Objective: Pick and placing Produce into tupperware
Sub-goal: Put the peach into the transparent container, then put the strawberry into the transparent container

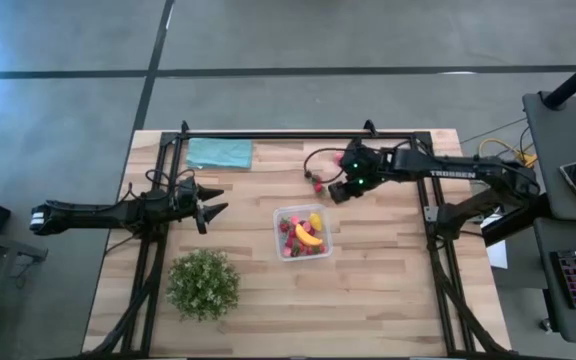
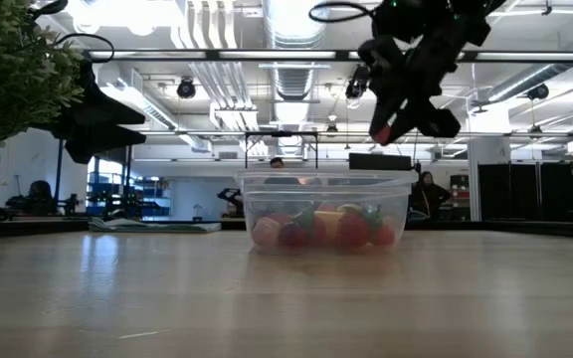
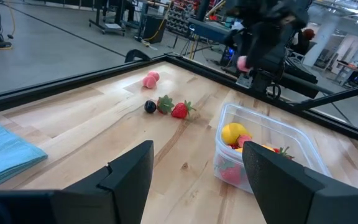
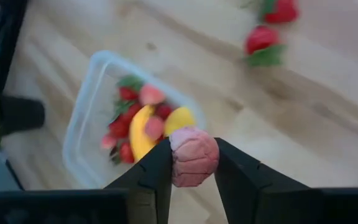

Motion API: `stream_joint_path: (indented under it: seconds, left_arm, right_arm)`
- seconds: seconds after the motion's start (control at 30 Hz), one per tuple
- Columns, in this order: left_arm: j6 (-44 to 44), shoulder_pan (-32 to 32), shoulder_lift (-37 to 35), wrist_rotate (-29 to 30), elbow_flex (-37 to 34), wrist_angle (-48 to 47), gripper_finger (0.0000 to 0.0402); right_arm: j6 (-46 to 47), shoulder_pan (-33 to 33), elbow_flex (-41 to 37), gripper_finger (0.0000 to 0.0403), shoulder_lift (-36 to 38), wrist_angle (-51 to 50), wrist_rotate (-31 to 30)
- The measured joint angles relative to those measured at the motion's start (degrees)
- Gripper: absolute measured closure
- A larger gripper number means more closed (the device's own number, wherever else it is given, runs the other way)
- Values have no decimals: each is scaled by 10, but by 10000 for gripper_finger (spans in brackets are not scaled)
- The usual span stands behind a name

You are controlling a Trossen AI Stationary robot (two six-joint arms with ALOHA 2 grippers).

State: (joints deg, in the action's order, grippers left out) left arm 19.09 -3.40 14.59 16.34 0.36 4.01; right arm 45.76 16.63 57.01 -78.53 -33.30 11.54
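Note:
The clear tupperware (image 1: 277, 216) stands mid-table, holding a yellow banana (image 1: 309, 236), a lemon (image 4: 180, 118) and red strawberry pieces. More produce lies loose on the wood toward the far edge: strawberries (image 1: 316, 184), a dark piece (image 3: 150, 106) and a pink piece (image 3: 151, 79). My right gripper (image 1: 337, 192) hangs above the table between the loose pieces and the tupperware, shut on a pink fruit (image 4: 193, 155). My left gripper (image 1: 211, 206) waits open at the table's left, pointing toward the tupperware (image 3: 229, 113). My right gripper pinches the pink fruit by two opposite sides (image 4: 178, 163) between its two fingers (image 4: 157, 171). The fingers slant down from the table's far right. The fruit (image 2: 381, 131) hangs lifted clear, well above the table top and higher than the tupperware's rim (image 2: 326, 179).
A bushy green plant (image 1: 203, 284) stands near the front left. A teal folded cloth (image 1: 220, 152) lies at the far left corner. Black frame rails (image 1: 298, 134) run along the far, left and right edges. Bare wood lies in front of the tupperware.

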Motion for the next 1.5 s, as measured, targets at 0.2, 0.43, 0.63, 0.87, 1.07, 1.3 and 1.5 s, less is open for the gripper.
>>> stream_joint_path:
  seconds: [0.2, 0.43, 0.63, 0.87, 1.07, 1.3, 1.5]
  left_arm:
    - [0, 0, 0, 0, 0, 0, 169]
    - [0, 0, 0, 0, 0, 0, 169]
    - [0, 0, 0, 0, 0, 0, 169]
    - [0, 0, 0, 0, 0, 0, 169]
    - [0, 0, 0, 0, 0, 0, 169]
    - [0, 0, 0, 0, 0, 0, 169]
    - [0, 0, 0, 0, 0, 0, 169]
  right_arm:
    - [-48, -41, 19, 284, -48, 23, 75]
    - [-118, -83, 55, 260, -140, 30, 153]
    - [-185, -80, 110, 229, -169, 17, 144]
    - [-168, -57, 182, 175, -166, -81, -58]
    - [-91, 8, 208, 146, -200, -201, -124]
    - [-92, 18, 203, 129, -265, -199, -71]
    - [-94, 19, 215, 121, -297, -156, -71]
